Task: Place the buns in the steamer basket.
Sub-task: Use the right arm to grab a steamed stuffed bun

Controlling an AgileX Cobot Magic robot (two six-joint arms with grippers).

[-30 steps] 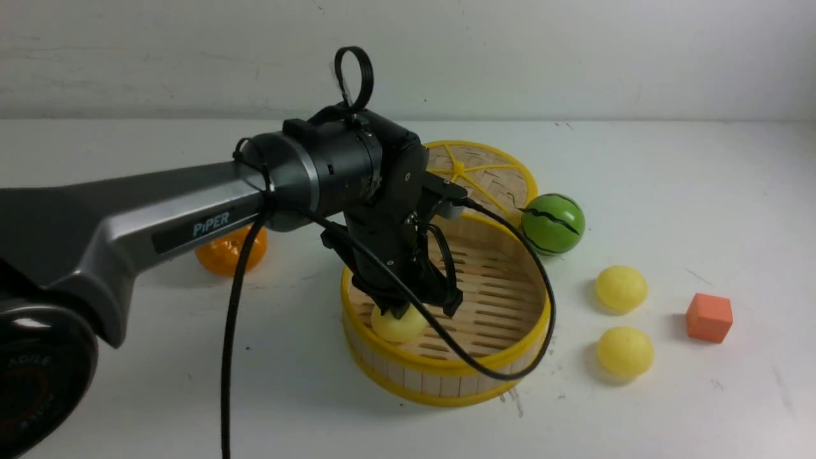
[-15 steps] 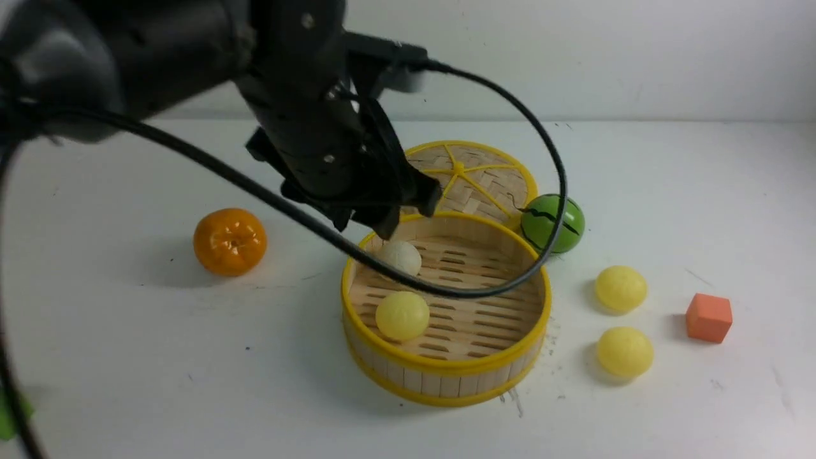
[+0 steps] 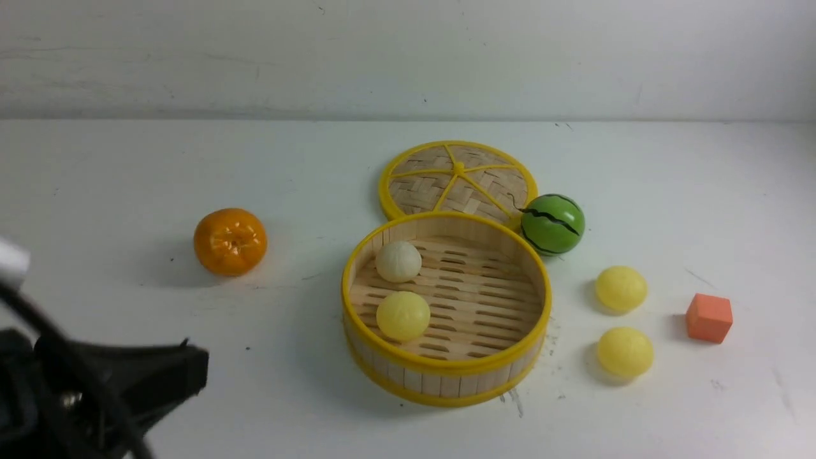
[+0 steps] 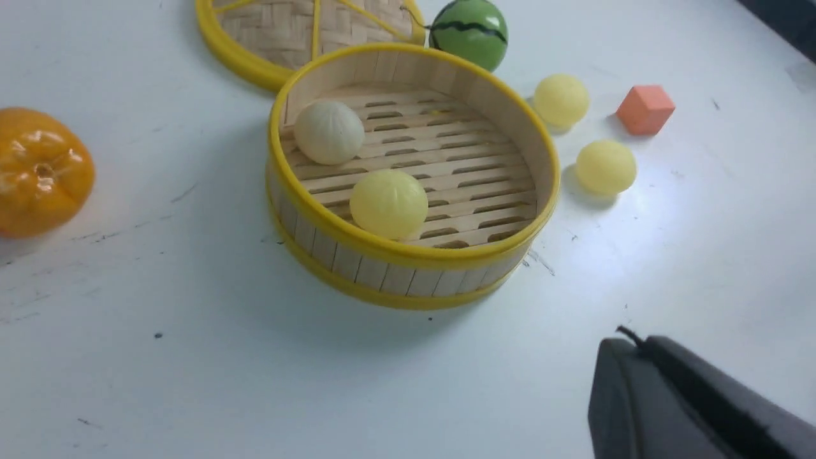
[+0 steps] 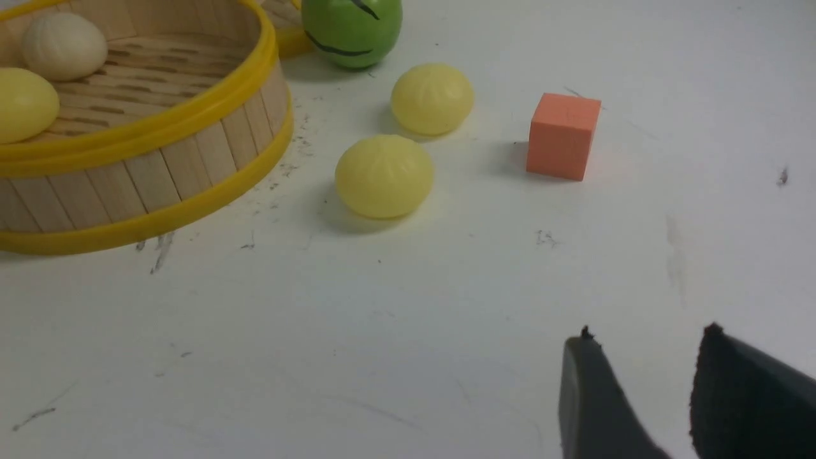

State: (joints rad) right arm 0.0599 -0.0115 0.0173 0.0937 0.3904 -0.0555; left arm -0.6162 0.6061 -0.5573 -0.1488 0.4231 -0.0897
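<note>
L arm (image 3: 108, 395) pulled back from basket (image 3: 446, 306).

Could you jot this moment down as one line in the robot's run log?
two buns in steamer basket | two on table | left gripper shut | right gripper open, empty

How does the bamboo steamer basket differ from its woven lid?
The steamer basket has an upright slat wall, while the lid is flat.
The steamer basket has a slotted slat floor; the lid has a woven face crossed by yellow ribs.
The steamer basket holds two buns; the lid holds none.
Both are round with yellow rims.
</note>
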